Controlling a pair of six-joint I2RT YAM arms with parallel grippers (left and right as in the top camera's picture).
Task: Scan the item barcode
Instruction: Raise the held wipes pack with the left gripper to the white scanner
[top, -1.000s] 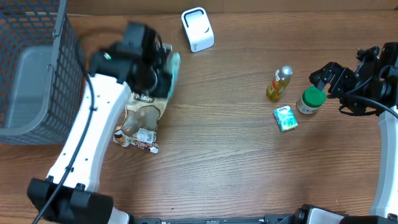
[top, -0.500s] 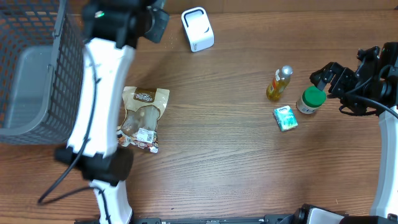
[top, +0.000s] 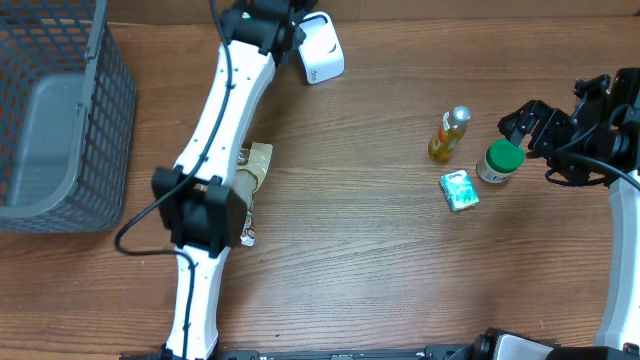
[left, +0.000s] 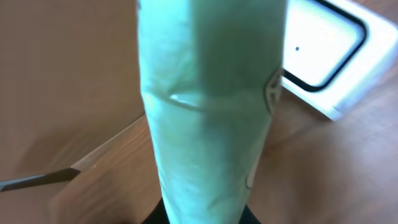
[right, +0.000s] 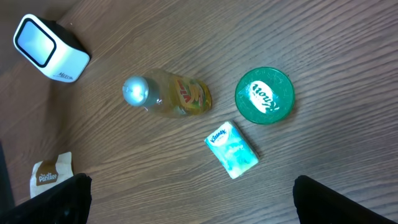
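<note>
Wooden table (top: 360, 285), white scanner (top: 321, 56), grey basket (top: 112, 100)

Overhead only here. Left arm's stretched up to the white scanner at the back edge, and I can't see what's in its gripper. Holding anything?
Observer: Yes. The left wrist view shows the left gripper shut on a pale green package, which stands up the middle of the frame.
Operator: Scanner window facing it?
Observer: The scanner sits just behind the package, upper right in that view, with its black-framed window turned toward the camera.
Operator: Right side?
Observer: In the right wrist view, the right gripper is open with nothing between its fingers. It looks down on the yellow bottle, green-lidded jar and tissue pack.
</note>
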